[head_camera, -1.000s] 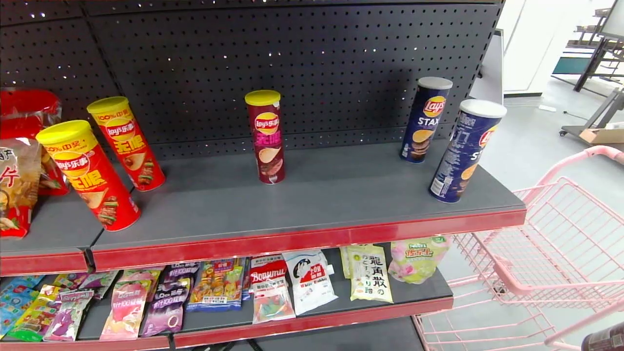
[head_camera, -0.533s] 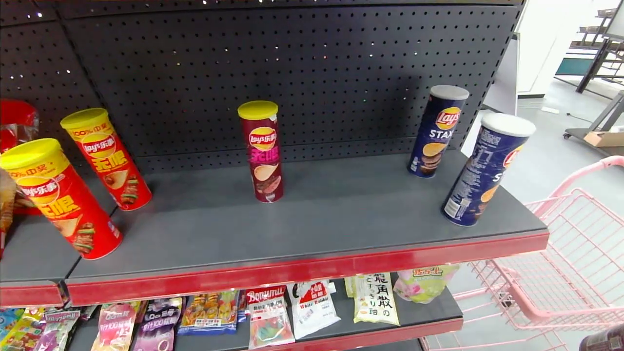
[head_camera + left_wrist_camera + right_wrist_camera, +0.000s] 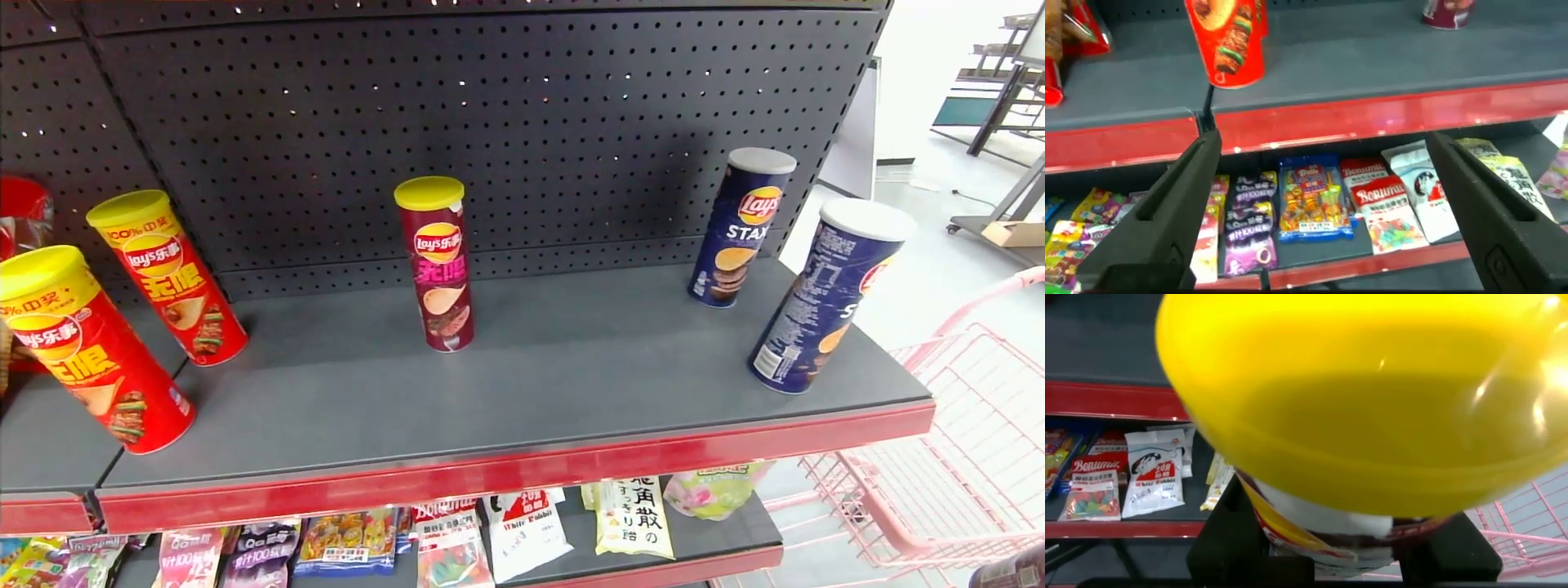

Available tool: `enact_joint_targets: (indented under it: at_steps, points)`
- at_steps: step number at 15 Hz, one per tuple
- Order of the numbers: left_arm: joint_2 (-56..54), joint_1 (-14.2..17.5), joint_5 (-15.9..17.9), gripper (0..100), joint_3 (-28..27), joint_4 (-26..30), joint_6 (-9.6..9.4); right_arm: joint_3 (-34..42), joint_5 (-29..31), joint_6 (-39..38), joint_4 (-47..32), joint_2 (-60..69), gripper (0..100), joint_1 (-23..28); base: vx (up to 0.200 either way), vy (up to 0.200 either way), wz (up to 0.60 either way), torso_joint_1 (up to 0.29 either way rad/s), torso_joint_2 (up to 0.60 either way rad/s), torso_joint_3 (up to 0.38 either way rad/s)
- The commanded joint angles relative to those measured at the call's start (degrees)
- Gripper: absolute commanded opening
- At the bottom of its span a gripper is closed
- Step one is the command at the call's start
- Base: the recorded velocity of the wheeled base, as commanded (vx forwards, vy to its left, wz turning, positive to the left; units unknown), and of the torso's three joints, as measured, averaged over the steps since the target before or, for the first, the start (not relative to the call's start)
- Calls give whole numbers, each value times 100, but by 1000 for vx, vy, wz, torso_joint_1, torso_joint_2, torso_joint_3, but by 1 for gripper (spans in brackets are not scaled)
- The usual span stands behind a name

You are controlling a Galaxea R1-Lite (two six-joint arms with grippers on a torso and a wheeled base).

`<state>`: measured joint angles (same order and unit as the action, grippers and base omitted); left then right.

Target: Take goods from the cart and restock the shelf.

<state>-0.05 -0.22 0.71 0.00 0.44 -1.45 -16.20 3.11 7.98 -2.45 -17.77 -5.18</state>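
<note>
The shelf was evenly lit, the head view's upper right washed out white, light pinpoints glinted through the dark pegboard, a soft shadow lay right of its centre, and the front red can and front blue can at the frame's sides leaned outward, distorted.

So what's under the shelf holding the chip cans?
A lower shelf of flat snack bags; the upper shelf's red edge covers whatever lies farther back.
</note>
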Motion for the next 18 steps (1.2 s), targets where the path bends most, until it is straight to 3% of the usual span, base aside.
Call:
enact_joint_targets:
  at_steps: [1,12,13,14,15,17,18]
  points:
    - [5,-4,0,100,0,0,4,12,-3,1,-1,-7,0,0,0,0,0,0,0,0]
    - [84,-22,8,100,-9,18,31,653,-179,-16,43,1224,0,0,0,0,0,0,0,0]
    - [84,-22,175,100,-9,0,-13,653,-258,-43,52,1224,0,0,0,0,0,0,0,0]
    - [93,-31,527,100,-35,26,-233,680,-337,-51,60,1224,0,0,0,0,0,0,0,0]
    - [128,-31,632,100,-53,0,-277,724,-399,-104,60,1224,0,0,0,0,0,0,0,0]
    - [128,-40,694,100,-53,0,-286,820,-408,-166,78,1224,0,-9,0,0,0,0,0,0]
    - [286,-31,791,100,-483,-9,-136,943,-399,-254,69,1224,0,0,0,0,0,0,0,0]
